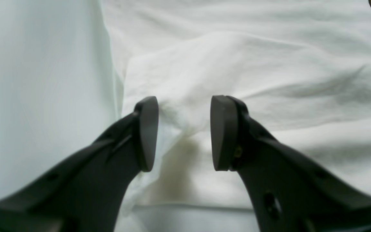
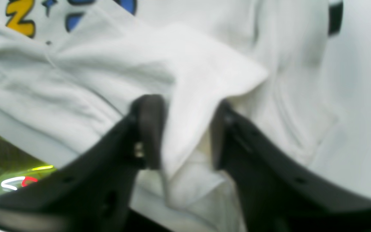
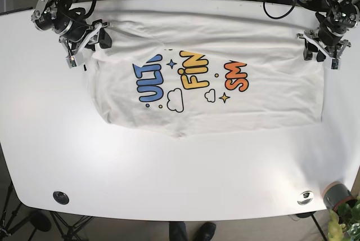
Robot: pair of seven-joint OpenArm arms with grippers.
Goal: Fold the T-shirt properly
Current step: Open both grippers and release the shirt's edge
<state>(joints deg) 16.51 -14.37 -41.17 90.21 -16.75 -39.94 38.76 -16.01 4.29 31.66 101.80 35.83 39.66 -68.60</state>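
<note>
With the T-shirt (image 3: 214, 77) spread print-up across the table (image 3: 169, 179), your left gripper (image 1: 184, 133) and right gripper (image 2: 182, 132) each straddle a raised corner fold, jaws spread, likely poised to pinch it.

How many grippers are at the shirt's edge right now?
2. The right gripper is at the T-shirt's far corner on the base view's left, fabric between its fingers. The left gripper is at the far corner on that view's right, open over cloth.

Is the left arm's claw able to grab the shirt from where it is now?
Probably yes: the left gripper is open with a raised fold of the T-shirt right between its fingers, and nothing blocks it.
</note>
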